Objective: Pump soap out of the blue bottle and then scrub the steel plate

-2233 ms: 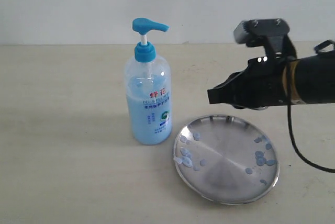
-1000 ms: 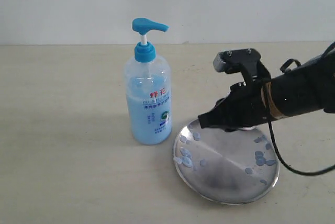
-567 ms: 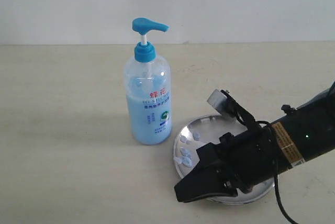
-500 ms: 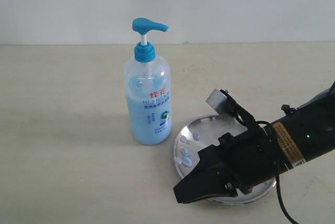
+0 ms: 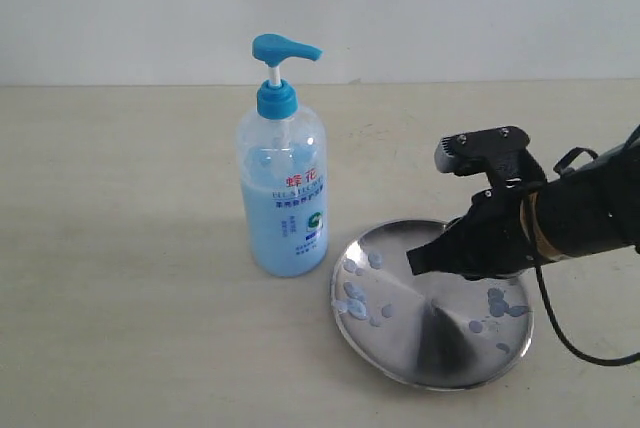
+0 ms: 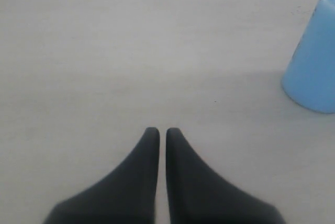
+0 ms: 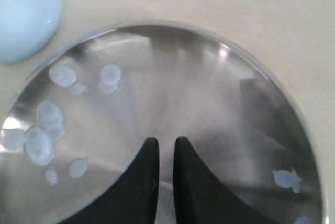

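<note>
The blue bottle (image 5: 283, 198) stands upright on the table, pump head (image 5: 283, 49) raised, light blue soap inside. Just right of it lies the steel plate (image 5: 445, 343), with pale blue soap blobs along its left side (image 5: 355, 295) and right side (image 5: 500, 300). My right gripper (image 5: 415, 261) hovers over the plate's far half, pointing left, shut and empty. In the right wrist view its tips (image 7: 163, 141) hang above the bare plate (image 7: 209, 88), with soap blobs (image 7: 44, 130) and the bottle's base (image 7: 23, 14) to one side. My left gripper (image 6: 158, 131) is shut over bare table, apart from the bottle (image 6: 314, 72).
A pale beige table (image 5: 120, 248) meets a white wall (image 5: 150, 8) at the back. A black cable (image 5: 560, 318) loops from the right arm over the plate's right edge. The left arm is out of the exterior view.
The right gripper dropped from above the plate, swept low toward its near edge, then came back up over the plate's far half. Bottle and plate have stayed put.
</note>
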`<state>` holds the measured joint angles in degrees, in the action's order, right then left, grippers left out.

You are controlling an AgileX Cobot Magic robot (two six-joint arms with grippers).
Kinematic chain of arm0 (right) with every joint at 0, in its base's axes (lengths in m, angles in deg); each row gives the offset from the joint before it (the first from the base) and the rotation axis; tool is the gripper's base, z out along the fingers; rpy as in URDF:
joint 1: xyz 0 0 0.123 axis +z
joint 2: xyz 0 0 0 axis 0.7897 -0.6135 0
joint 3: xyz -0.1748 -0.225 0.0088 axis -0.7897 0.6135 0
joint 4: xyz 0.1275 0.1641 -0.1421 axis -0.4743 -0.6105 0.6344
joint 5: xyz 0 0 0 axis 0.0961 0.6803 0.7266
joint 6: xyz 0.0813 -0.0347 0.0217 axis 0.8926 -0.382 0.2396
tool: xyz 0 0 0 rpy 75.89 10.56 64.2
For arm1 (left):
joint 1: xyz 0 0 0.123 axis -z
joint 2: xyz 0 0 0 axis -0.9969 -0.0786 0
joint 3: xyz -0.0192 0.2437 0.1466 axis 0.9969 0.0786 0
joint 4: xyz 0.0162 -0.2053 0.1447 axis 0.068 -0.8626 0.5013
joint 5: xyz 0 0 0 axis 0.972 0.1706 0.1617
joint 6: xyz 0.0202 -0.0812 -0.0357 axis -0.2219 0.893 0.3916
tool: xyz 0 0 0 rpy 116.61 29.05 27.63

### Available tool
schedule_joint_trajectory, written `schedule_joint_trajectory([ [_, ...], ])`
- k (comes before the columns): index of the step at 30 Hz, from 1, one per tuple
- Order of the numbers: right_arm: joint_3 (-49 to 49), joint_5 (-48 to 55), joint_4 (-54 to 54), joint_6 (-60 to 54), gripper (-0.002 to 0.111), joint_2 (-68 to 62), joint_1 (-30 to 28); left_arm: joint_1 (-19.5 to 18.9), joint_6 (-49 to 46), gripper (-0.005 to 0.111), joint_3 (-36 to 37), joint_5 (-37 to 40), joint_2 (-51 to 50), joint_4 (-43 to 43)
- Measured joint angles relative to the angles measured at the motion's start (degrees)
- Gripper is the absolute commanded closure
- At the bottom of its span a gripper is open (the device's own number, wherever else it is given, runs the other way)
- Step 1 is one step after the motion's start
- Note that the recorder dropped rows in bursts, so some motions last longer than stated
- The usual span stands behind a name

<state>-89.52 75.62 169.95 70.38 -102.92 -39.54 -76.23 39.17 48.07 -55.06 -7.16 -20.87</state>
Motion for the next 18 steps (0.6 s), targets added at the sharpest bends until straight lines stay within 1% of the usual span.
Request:
schedule_joint_trajectory([
  [2, 0.19, -3.38, -0.10, -3.79, 0.109, 0.00, 0.00, 0.00, 0.00, 0.102, 0.00, 0.00, 0.00, 0.00],
  [5, 1.33, -5.77, -0.02, -4.37, 0.109, 0.00, 0.00, 0.00, 0.00, 0.102, 0.00, 0.00, 0.00, 0.00],
  [6, 1.45, -5.16, -0.02, -4.01, 0.109, 0.00, 0.00, 0.00, 0.00, 0.102, 0.00, 0.00, 0.00, 0.00],
  [8, 0.24, 0.62, 0.11, -3.80, 0.109, 0.00, 0.00, 0.00, 0.00, 0.102, 0.00, -0.11, 0.00, 0.00],
  [9, -2.21, 1.81, 0.11, -4.99, 0.109, 0.00, 0.00, 0.00, 0.00, 0.102, 0.00, -0.11, 0.00, 0.00],
  [10, -3.19, 0.67, 0.00, -5.43, 0.109, 0.00, 0.00, 0.00, 0.00, 0.102, 0.00, -0.11, 0.00, 0.00],
  [11, -4.82, -5.61, -0.23, -6.34, 0.109, 0.00, 0.00, 0.00, 0.00, 0.102, 0.00, -0.11, 0.00, 0.00],
  [12, -4.95, -8.74, -0.23, -6.49, 0.109, 0.00, 0.00, 0.00, 0.00, 0.102, 0.00, -0.11, 0.00, 0.00],
  [13, -4.69, -14.08, -0.23, -4.96, 0.109, 0.00, 0.00, 0.00, 0.00, 0.102, 0.00, -0.11, 0.00, 0.00],
  [14, -4.25, -14.41, -0.23, -3.75, 0.109, 0.00, 0.11, 0.00, 0.00, 0.102, 0.00, -0.11, 0.00, 0.00],
  [15, -3.30, -10.64, 0.06, -0.26, 0.109, 0.00, 0.11, 0.00, 0.00, 0.102, 0.00, -0.11, 0.00, 0.00],
  [16, -2.98, -4.30, 0.06, 1.65, 0.109, 0.00, 0.11, 0.00, 0.00, 0.102, 0.00, -0.11, 0.00, 0.00],
  [17, -3.14, 1.48, 0.06, 2.58, 0.109, 0.00, 0.11, 0.00, 0.00, 0.102, 0.00, -0.11, 0.00, 0.00],
  [18, -4.01, 5.18, 0.06, 3.00, 0.109, 0.00, 0.01, 0.00, 0.00, 0.102, 0.00, -0.11, 0.00, 0.00],
])
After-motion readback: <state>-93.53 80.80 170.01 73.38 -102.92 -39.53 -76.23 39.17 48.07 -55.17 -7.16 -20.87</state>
